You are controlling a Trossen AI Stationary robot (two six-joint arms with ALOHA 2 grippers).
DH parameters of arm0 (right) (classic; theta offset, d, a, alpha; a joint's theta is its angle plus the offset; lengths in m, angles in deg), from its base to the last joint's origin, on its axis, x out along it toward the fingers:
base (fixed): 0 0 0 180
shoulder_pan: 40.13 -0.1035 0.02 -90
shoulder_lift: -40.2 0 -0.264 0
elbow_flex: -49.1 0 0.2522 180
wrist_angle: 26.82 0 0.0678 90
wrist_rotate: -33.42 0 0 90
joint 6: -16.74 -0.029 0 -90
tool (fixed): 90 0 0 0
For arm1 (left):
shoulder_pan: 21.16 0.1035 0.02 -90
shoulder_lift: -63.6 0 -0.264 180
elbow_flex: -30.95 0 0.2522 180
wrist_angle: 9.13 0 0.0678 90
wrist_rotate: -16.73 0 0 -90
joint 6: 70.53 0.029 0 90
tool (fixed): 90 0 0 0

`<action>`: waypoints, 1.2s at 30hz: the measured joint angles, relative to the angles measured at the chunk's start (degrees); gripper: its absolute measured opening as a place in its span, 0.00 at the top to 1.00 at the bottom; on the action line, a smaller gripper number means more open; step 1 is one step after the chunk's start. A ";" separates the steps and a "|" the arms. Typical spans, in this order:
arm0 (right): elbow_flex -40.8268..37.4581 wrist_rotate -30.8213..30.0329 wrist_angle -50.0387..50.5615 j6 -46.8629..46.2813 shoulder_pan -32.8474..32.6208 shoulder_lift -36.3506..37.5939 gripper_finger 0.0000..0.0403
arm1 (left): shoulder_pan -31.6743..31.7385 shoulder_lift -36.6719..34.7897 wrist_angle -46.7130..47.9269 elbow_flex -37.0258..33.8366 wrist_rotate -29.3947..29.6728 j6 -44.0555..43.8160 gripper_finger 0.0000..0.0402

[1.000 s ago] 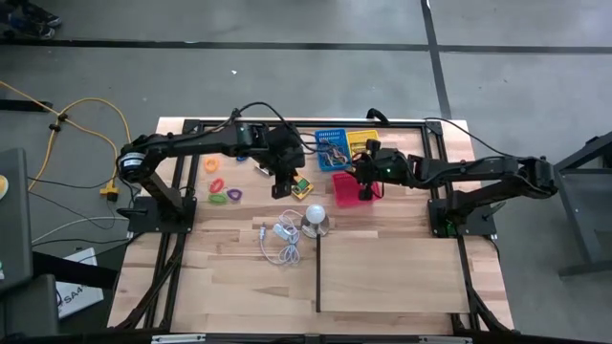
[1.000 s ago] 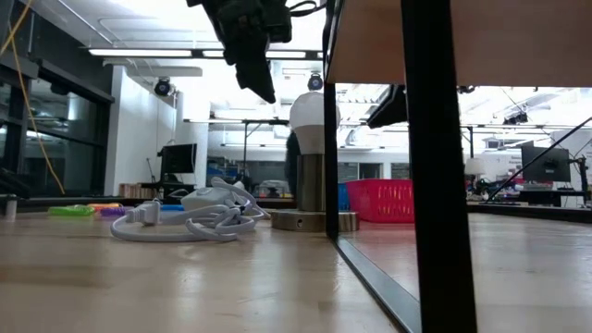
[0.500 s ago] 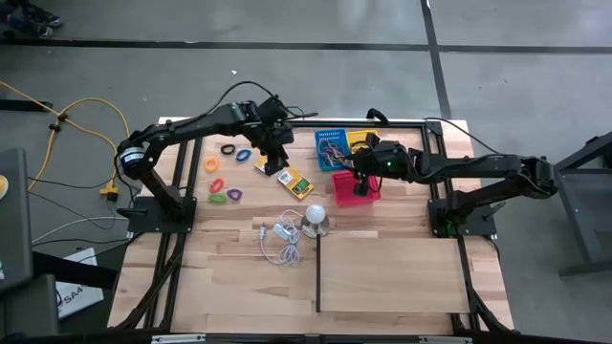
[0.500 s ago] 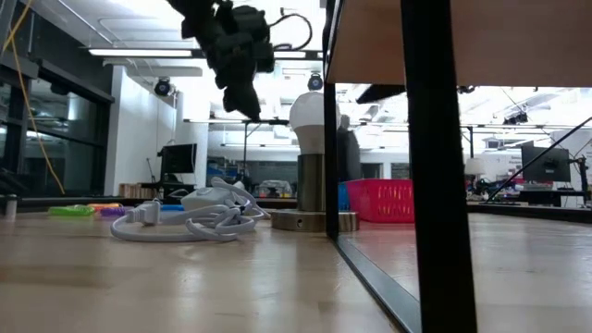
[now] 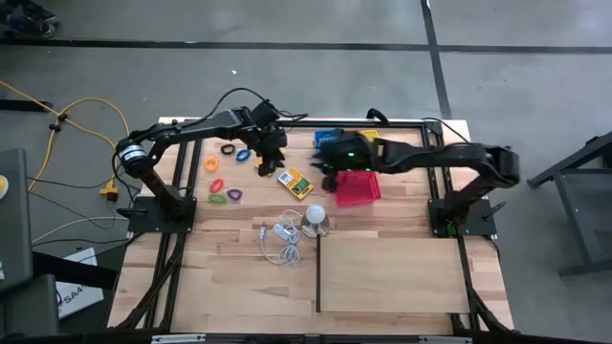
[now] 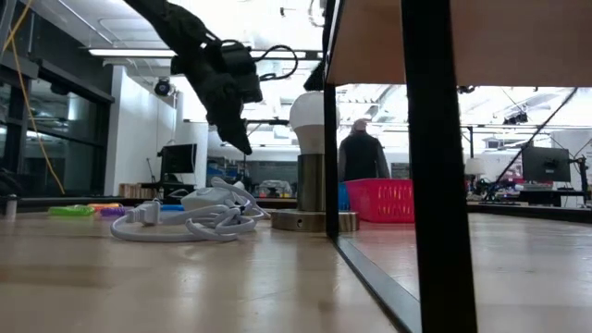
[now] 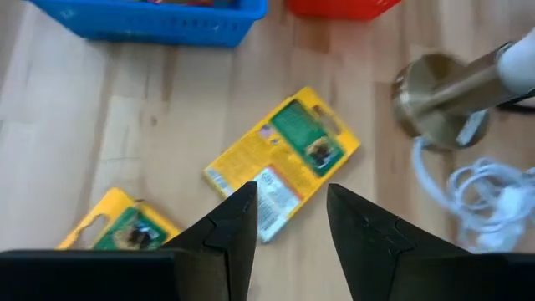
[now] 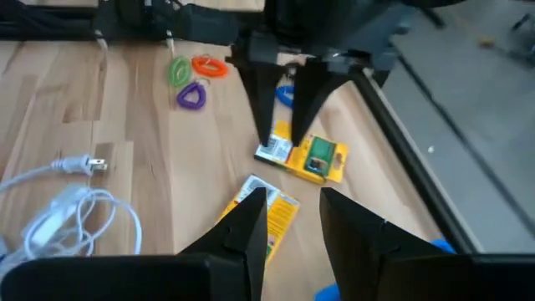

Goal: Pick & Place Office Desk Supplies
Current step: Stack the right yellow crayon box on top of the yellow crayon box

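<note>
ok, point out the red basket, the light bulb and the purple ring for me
red basket (image 5: 356, 188), high view, its rim.
light bulb (image 6: 309, 113), low view, white globe.
purple ring (image 8: 191, 97), right wrist view, its band.

Blue basket (image 7: 150, 21) cut off beyond the left gripper (image 7: 288, 221), red basket (image 7: 338, 7) likewise, contents unseen.

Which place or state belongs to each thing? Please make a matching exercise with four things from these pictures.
Things:
1. red basket
2. white bulb
3. left gripper
4. purple ring

Places or states:
A. open, above the yellow-and-green packets
B. beside the green ring
C. next to the coiled white cord
D. beside the blue basket

Pairs: 1-D, 2-C, 3-A, 4-B
</note>
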 joint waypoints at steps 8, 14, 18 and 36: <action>12.93 -0.74 8.47 -4.70 -1.94 -10.92 0.75 | 3.96 0.00 0.22 -2.33 0.45 4.17 0.65; 17.94 -5.92 12.57 -6.96 -3.63 -14.73 0.75 | 6.68 0.00 0.28 -3.47 0.10 4.09 0.65; 18.14 -6.19 12.78 -12.34 -3.63 -14.89 0.75 | 7.48 0.00 0.34 -3.63 -0.05 3.93 0.65; 19.52 0.33 13.69 -26.14 1.03 -17.66 0.75 | 7.67 0.00 0.72 -3.63 -5.91 10.81 0.65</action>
